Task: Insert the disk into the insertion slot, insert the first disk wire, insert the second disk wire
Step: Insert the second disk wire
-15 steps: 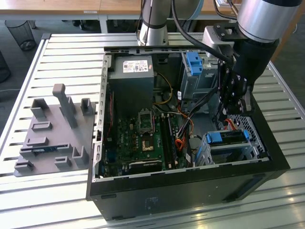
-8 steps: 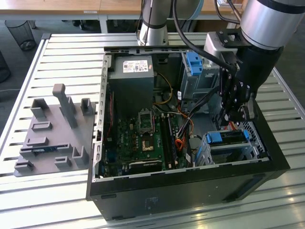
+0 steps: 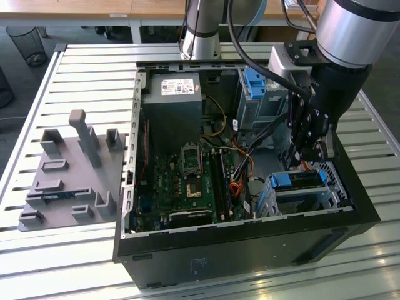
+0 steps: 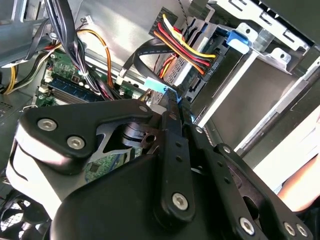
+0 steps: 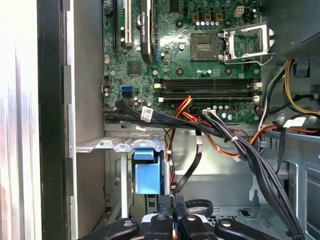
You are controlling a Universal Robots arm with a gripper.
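1. Disk (image 3: 299, 181), blue carrier, is seated in the insertion slot (image 3: 312, 199) at the case corner on the exterior view's right.
2. Gripper (image 3: 310, 152) hangs just above the disk's rear edge.
3. Fingers (image 4: 172, 112) are pinched together; a light-blue connector (image 4: 156, 86) sits at their tips, grip unclear.

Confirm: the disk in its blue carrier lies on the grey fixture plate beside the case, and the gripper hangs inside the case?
Not quite. The exterior view shows the disk in its blue carrier sitting in the insertion slot inside the case, not on the grey fixture plate. The gripper does hang inside the case.
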